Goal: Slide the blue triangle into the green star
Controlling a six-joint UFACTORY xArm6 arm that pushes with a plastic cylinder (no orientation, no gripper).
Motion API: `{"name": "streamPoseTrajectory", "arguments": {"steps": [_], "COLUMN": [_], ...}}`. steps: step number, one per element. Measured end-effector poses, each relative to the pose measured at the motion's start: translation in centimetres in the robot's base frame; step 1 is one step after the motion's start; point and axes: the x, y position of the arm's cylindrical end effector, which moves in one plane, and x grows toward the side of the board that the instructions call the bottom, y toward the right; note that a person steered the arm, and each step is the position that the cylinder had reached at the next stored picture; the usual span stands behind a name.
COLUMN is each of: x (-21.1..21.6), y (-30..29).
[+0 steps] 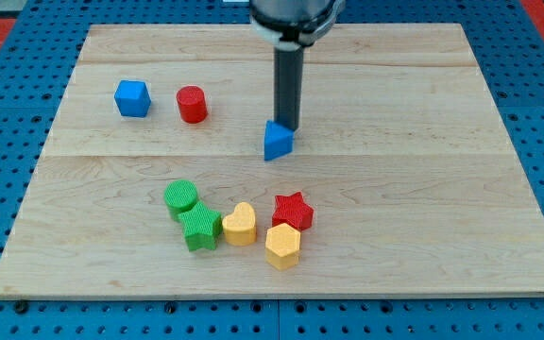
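Note:
The blue triangle [277, 141] lies near the middle of the wooden board [423, 189]. My tip [285, 127] sits right behind it, touching its upper right edge. The green star [199, 228] lies toward the view's bottom left of the triangle, in a cluster of blocks. It sits just below a green cylinder [181, 197] and touches a yellow heart [240, 225] on its right.
A red star [293, 211] and a yellow hexagon [282, 246] sit at the cluster's right. A blue cube [132, 98] and a red cylinder [192, 104] stand at the upper left. A blue pegboard surrounds the board.

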Motion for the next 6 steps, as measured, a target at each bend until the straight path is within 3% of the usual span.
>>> {"name": "streamPoseTrajectory", "arguments": {"steps": [1, 3, 4, 5, 6], "x": [2.4, 0.7, 6.7, 5.7, 0.8], "y": [-2.6, -0.5, -4.8, -5.3, -5.0]}}
